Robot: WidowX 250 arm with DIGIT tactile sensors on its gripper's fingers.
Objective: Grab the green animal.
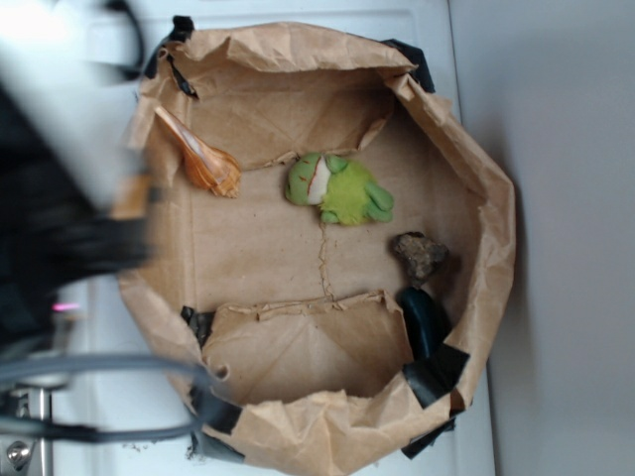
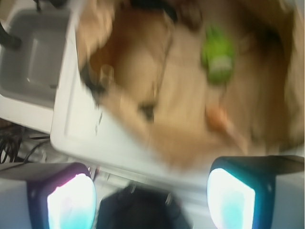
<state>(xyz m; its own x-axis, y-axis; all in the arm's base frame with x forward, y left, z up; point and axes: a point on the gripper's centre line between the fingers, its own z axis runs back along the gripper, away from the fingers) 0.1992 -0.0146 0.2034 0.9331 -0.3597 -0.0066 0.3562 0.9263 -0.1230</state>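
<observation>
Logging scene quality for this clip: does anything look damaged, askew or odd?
The brown paper lining is torn and crumpled, patched with black tape. The green animal lies tipped on its side. The wrist view is heavily motion-blurred, and the gripper holds nothing.

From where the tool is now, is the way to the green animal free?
Probably yes. The green animal lies uncovered on the paper bag floor, apart from the shell and rock. The open tool is outside the bag's raised wall.

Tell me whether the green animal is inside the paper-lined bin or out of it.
Inside. The green animal lies on the brown paper floor, ringed by the bin's crumpled paper walls, with nothing gripping it.
</observation>
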